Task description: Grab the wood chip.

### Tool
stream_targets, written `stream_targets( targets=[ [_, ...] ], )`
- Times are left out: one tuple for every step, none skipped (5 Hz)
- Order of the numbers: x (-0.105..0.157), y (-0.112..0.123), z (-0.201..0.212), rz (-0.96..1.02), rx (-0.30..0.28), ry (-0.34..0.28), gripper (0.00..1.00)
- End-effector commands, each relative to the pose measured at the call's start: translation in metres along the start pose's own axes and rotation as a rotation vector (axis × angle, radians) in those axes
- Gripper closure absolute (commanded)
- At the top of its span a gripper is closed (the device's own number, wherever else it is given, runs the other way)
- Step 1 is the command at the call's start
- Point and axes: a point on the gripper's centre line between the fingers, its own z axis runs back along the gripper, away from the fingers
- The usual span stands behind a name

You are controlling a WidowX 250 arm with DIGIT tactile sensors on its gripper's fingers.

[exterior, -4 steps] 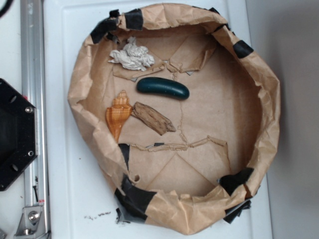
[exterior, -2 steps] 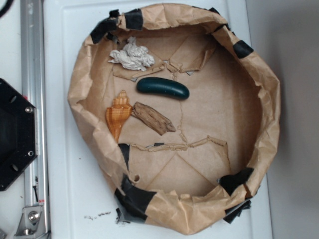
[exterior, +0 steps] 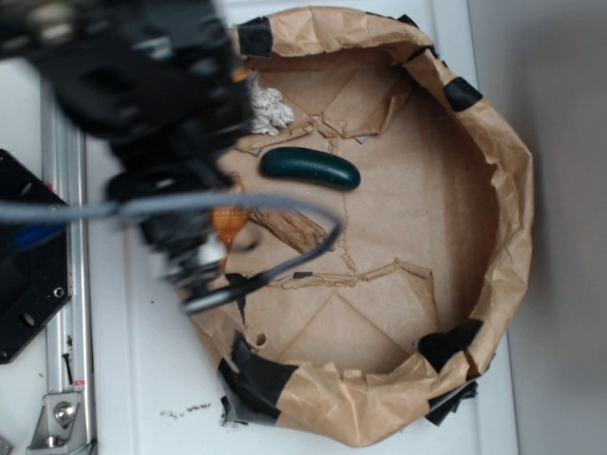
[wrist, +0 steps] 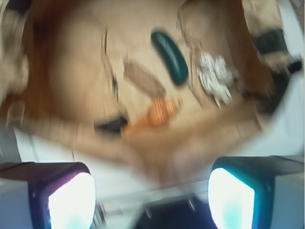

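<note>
**Exterior view: the wood chip lies in the paper bowl, partly under a cable**

The exterior view shows the flat brown wood chip with rough streaky grain [exterior: 289, 227] lying on the floor of the big crumpled brown paper bowl [exterior: 507, 190], left of the middle. It lies flat and slanted. Its left end is just clear of the blurry black robot arm [exterior: 142, 85], and a grey cable [exterior: 237, 202] crosses over it. Nothing is holding the chip.

Just left of the chip, a bit of the shiny orange spiral seashell [exterior: 228, 224] peeks out from under the arm. In the wrist view the chip [wrist: 143, 78] and the shell [wrist: 159, 112] sit close together, but it is too blurry to tell if they touch. Above the chip in the exterior view, a little apart from it, lies the smooth dark green oblong thing [exterior: 310, 167]. Farther up, a crumpled white paper wad [exterior: 273, 109] sits near the bowl's wall, partly hidden by the arm.

The gripper [wrist: 151, 191] shows best in the wrist view. Its two fingers [wrist: 71, 200] sit at the bottom corners with a wide gap between them and nothing in the gap. It hangs over the near wall of the bowl, well apart from the chip.

The bowl has black tape patches [exterior: 462, 93] on its rim and rests on a white table [exterior: 133, 379].
</note>
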Motion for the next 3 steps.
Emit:
stream_targets(
  targets=[
    [0.074,-0.006,-0.059,0.000,-0.046,-0.099,0.00],
    [0.067,-0.023,-0.084,-0.081,-0.038,-0.065,0.00],
    [0.055,-0.024,-0.103,-0.189,-0.036,-0.002,0.00]
  ],
)
